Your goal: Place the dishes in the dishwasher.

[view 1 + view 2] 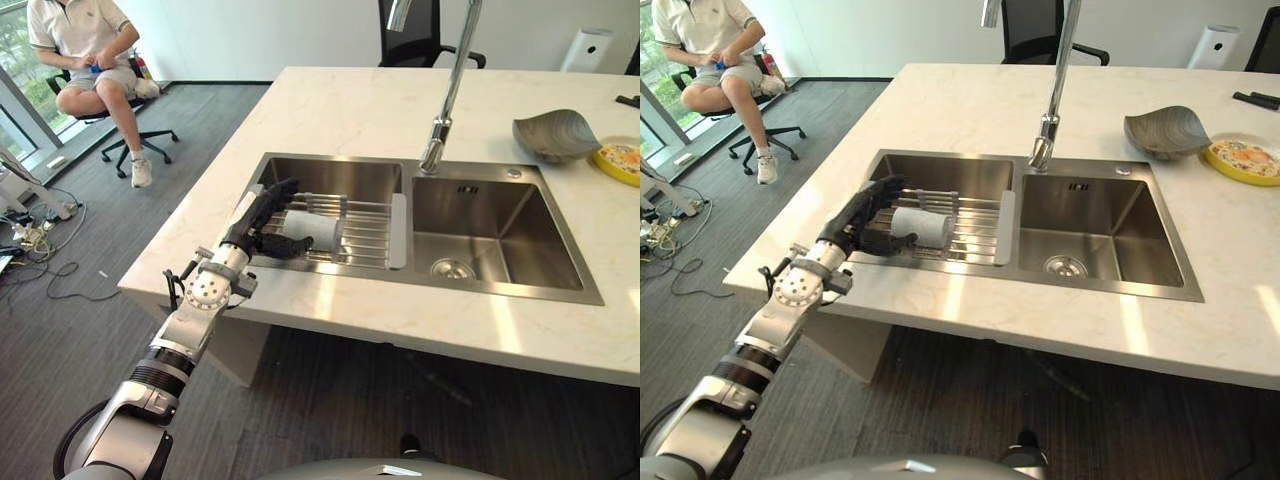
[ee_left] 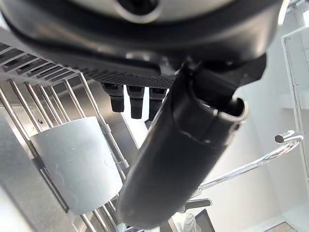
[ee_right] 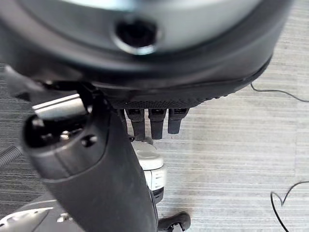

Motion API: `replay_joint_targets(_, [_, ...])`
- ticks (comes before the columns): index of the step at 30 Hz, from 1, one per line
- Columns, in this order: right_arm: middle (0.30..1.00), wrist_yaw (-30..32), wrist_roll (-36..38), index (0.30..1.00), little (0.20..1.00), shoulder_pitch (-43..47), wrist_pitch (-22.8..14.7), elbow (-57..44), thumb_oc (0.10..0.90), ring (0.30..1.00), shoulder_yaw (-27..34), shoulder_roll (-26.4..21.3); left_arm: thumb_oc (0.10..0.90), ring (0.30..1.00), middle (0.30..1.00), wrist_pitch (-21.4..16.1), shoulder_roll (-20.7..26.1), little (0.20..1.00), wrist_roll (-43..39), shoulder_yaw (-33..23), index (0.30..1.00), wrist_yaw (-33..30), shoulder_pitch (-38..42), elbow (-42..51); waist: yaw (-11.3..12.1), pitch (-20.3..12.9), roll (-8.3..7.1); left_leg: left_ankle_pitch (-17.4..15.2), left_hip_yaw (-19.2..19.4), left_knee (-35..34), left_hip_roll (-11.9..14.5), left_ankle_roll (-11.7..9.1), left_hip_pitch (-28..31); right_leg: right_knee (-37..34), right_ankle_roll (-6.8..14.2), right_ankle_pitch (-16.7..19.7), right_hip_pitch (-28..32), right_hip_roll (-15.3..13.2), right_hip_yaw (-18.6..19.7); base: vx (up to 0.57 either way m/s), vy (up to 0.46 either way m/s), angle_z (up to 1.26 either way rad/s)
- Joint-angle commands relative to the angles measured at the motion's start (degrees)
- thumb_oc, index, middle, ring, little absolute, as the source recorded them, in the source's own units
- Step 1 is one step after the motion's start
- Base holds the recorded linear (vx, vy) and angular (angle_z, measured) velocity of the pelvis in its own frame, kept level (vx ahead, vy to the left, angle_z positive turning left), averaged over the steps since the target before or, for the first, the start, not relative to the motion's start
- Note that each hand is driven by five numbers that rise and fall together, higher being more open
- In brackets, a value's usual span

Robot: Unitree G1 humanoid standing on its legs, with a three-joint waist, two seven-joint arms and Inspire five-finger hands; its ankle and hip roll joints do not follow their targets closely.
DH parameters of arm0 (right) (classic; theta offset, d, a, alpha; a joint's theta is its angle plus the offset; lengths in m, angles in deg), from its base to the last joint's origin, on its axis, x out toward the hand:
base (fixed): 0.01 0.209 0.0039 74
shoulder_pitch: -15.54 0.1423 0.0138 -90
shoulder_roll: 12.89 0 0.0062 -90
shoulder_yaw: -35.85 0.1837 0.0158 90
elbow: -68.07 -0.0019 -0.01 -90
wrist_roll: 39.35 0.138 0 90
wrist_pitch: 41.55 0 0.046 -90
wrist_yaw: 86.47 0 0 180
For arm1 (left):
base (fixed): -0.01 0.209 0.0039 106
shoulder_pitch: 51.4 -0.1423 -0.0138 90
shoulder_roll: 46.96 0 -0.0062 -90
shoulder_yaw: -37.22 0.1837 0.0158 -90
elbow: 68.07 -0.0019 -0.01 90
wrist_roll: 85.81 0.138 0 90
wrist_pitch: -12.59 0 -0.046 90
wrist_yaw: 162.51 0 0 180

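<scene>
A white cup (image 1: pixel 312 230) lies on its side on a wire rack (image 1: pixel 365 238) set across the left basin of the steel sink (image 1: pixel 500 235). My left hand (image 1: pixel 262 215) reaches over the sink's left rim, its fingers straight, off to the left of the cup, and its thumb low beside it. In the left wrist view the cup (image 2: pixel 77 164) rests on the rack bars just past the thumb (image 2: pixel 178 159), not enclosed. A grey bowl (image 1: pixel 555 135) and a yellow patterned plate (image 1: pixel 620 160) sit on the counter at the far right. My right hand (image 3: pixel 91 169) hangs over the carpet, fingers relaxed, holding nothing.
A tall faucet (image 1: pixel 445 100) rises between the two basins. The right basin has a drain (image 1: pixel 452 268). A person (image 1: pixel 90 50) sits on a chair at the far left. A black office chair (image 1: pixel 410 30) and a white appliance (image 1: pixel 585 45) stand behind the counter.
</scene>
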Motion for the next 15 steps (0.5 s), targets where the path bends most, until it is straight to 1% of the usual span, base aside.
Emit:
replay_joint_targets(1, [0.9, -1.15, 1.13, 0.9, 0.9, -0.92, -0.61, -0.26, 0.8, 0.9, -1.22, 2.22, 0.8, 0.9, 0.9, -4.2, 6.17, 0.9, 4.53, 0.44, 0.9, -3.18, 11.89, -0.12, -0.48, -1.38, -1.2, 2.63, 1.93, 0.65, -2.06, -1.04, -5.8, 1.17, 3.5, -8.43, 3.34, -2.29, -2.89, -0.01, -0.107, -0.01])
replay_joint_targets(2, [0.9, -1.15, 1.13, 0.9, 0.9, -0.92, -0.61, -0.26, 0.8, 0.9, -1.22, 2.22, 0.8, 0.9, 0.9, -4.2, 6.17, 0.9, 4.53, 0.44, 0.9, -3.18, 11.89, -0.12, -0.48, -1.38, -1.2, 2.63, 1.93, 0.65, -2.06, -1.04, -5.8, 1.17, 3.5, -8.43, 3.34, -2.29, -2.89, 0.0, -0.048, -0.05])
replay_joint_targets(3, [0.9, -1.28, 1.41, 0.9, 0.9, -1.25, -0.74, -0.69, 0.8, 0.9, -1.26, 2.45, 0.8, 0.9, 0.9, -4.22, 6.74, 0.9, 5.7, 0.71, 0.9, -3.17, 12.24, -0.2, -0.56, -1.39, -1.17, 2.67, 2.0, 0.78, -2.01, -1.1, -5.81, 1.17, 3.39, -8.64, 3.38, -2.1, -2.77, 0.01, -0.075, -0.08])
replay_joint_targets(4, [0.9, -1.61, 3.17, 0.9, 0.9, -2.09, -0.4, -1.08, 0.8, 0.9, -0.6, 3.04, 0.8, 0.9, 0.9, -4.26, 7.81, 0.9, 7.94, 1.91, 0.9, -2.85, 13.07, -0.33, -0.81, -1.5, -0.92, 2.86, 2.18, 0.84, -1.82, -1.25, -5.73, 1.17, 3.26, -8.99, 3.49, -1.76, -2.77, 0.01, -0.075, -0.11])
replay_joint_targets(5, [0.9, -1.6, 3.19, 0.9, 0.9, -2.12, -0.38, -1.11, 0.8, 0.9, -0.58, 3.07, 0.8, 0.9, 0.9, -4.27, 7.8, 0.9, 7.97, 1.99, 0.9, -2.88, 13.12, -0.38, -0.78, -1.5, -0.95, 2.86, 2.18, 0.84, -1.81, -1.26, -5.72, 1.17, 3.24, -9.0, 3.5, -1.75, -2.77, 0.01, -0.083, -0.08])
replay_joint_targets(7, [0.9, -0.88, 5.34, 0.9, 0.9, -3.08, -0.96, -1.43, 0.8, 0.9, 0.72, 3.6, 0.8, 0.9, 0.9, -3.89, 9.4, 0.9, 12.37, 3.88, 0.9, -3.05, 14.61, -0.99, -1.58, -1.6, -0.48, 2.87, 2.53, 0.93, -1.55, -1.44, -5.59, 1.17, 3.04, -9.4, 3.55, -1.38, -2.52, 0.01, -0.063, -0.01])
replay_joint_targets(10, [0.9, -0.26, 4.49, 0.9, 0.9, -3.5, -1.42, -2.66, 0.8, 0.9, 0.39, 3.66, 0.8, 0.9, 0.9, -3.91, 10.14, 0.9, 14.1, 5.15, 0.9, -3.08, 15.47, -1.15, -1.91, -1.63, -0.37, 2.83, 2.71, 1.01, -1.54, -1.44, -5.65, 1.17, 3.04, -9.46, 3.41, -1.19, -2.31, 0.0, -0.011, 0.0])
replay_joint_targets(13, [0.9, -0.25, 4.49, 0.9, 0.9, -3.5, -1.42, -2.67, 0.8, 0.9, 0.4, 3.67, 0.8, 0.9, 0.9, -3.92, 10.14, 0.9, 14.09, 5.17, 0.9, -3.09, 15.49, -1.17, -1.89, -1.63, -0.37, 2.83, 2.72, 1.01, -1.54, -1.44, -5.65, 1.17, 3.04, -9.46, 3.41, -1.2, -2.3, 0.0, 0.0, 0.0])
replay_joint_targets(15, [0.9, -0.15, 2.38, 0.9, 0.9, -4.38, -1.56, -5.59, 0.8, 0.9, -1.74, 3.09, 0.8, 0.9, 0.9, -4.16, 11.05, 0.9, 15.98, 9.07, 0.9, -3.17, 18.39, -3.79, -2.87, -1.94, -0.33, 2.68, 3.49, 0.96, -1.24, -1.43, -5.39, 1.17, 2.99, -9.38, 3.02, -0.97, -1.65, -0.01, -0.042, -0.05])
